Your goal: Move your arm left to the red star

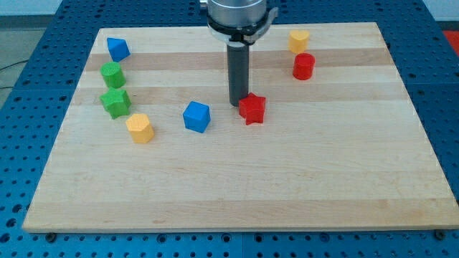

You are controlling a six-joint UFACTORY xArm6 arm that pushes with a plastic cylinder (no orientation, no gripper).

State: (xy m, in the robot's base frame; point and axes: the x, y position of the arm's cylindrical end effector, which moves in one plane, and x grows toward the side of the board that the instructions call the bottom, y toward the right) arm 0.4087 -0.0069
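Note:
The red star (pixel 252 109) lies near the middle of the wooden board (pixel 237 186). My tip (pixel 236 104) comes down from the view's top and stands right at the star's upper left edge, touching or almost touching it. A blue cube (pixel 196 116) lies to the left of the tip.
A yellow block (pixel 140 128) lies left of the blue cube. A green star (pixel 115 102), a green cylinder (pixel 112 74) and a second blue block (pixel 117 49) stand in a column at the left. A red cylinder (pixel 303 66) and a yellow block (pixel 299 40) are at the top right.

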